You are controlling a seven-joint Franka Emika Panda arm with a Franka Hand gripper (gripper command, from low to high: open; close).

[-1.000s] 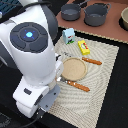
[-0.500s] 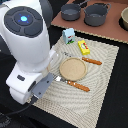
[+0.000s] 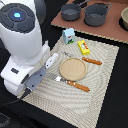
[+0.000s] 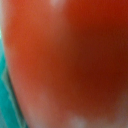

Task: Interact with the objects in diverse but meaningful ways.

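The red tomato (image 4: pixel 70 60) fills my wrist view, blurred and right against the lens; whether my jaws are closed on it I cannot tell, my own arm hiding them in the exterior view. Going rightward there: white tube (image 3: pixel 50 61) beside the round wooden plate (image 3: pixel 73 69), light blue carton (image 3: pixel 68 35), yellow packet (image 3: pixel 84 48), grey pots (image 3: pixel 96 14).
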